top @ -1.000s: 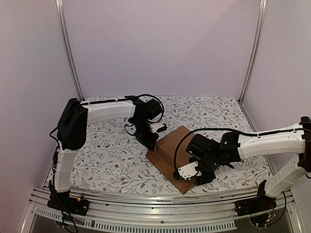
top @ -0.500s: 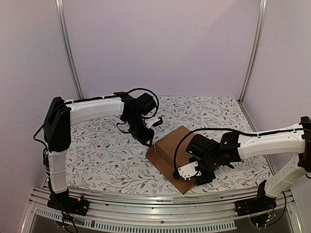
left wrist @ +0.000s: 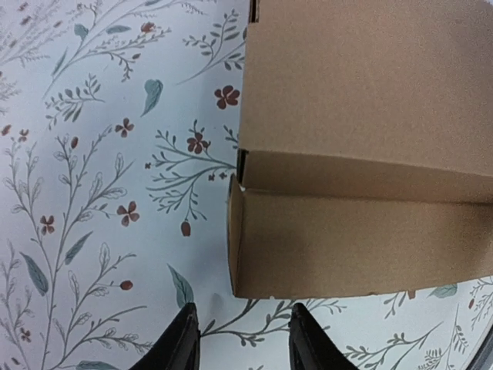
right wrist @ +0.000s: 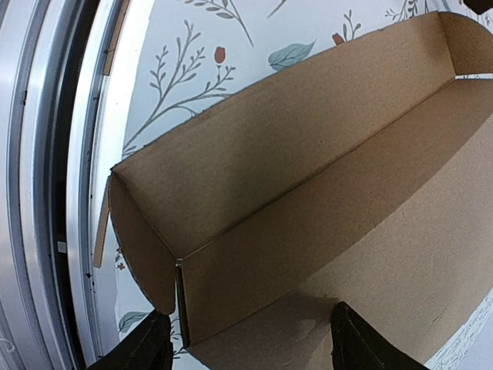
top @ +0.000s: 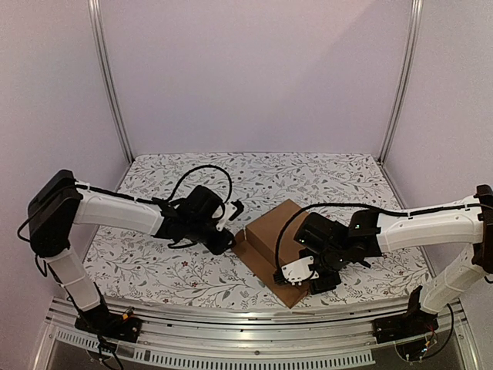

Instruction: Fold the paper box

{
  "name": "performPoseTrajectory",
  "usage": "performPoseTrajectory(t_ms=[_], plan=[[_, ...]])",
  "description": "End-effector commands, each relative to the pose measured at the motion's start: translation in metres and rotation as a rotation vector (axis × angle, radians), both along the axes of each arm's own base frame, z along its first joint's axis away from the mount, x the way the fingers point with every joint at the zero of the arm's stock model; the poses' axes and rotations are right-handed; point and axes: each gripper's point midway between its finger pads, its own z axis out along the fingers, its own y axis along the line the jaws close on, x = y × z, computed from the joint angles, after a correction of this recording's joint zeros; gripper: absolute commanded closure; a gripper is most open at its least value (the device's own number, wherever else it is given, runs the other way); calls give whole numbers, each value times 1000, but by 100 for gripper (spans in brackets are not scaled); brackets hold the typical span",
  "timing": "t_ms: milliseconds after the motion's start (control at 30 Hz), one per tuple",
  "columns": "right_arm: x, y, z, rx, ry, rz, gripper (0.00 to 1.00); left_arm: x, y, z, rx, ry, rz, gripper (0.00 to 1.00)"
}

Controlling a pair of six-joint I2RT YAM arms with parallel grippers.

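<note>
Top external view first: the paper box (top: 269, 235) sits on the floral worktop (top: 154, 266), right of centre and toward the near edge. It is turned cornerwise, so its left corner points at your left claw (top: 229, 233). That claw is low over the worktop, just beside the corner and, as far as this view shows, not touching it. The right claw (top: 314, 279) is over the box's near right part, so both arms are close, the right one on top of the work and the left one at its side.

From the left wrist, the fingers (left wrist: 183, 343) stand apart with only patterned cloth between them. The box lies ahead and to the right, its long side running across the picture and off the right edge, one short end facing left. A folded wall fronts it, with a small slit at the corner. I judge that any push or pinch from this arm must travel forward and rightward to meet that wall.

From the right wrist, the fingers (right wrist: 142, 351) are spread wide above the box's inner panel, with two walls standing and a small end tab at the left. Their tips show just above the bottom edge; you cannot tell whether they press on the cardboard, but nothing is pinched between them.
</note>
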Motion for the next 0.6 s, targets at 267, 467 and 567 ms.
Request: performPoseTrajectory(t_ms=[267, 467, 567], plan=[[-13, -11, -17, -59, 71, -3, 31, 27, -26, -6, -100, -121, 5, 75], [-14, -12, -18, -63, 74, -2, 31, 22, -15, -7, -103, -124, 30, 72], [-14, -11, -17, -60, 76, -1, 31, 18, -7, -12, -90, -121, 33, 72]])
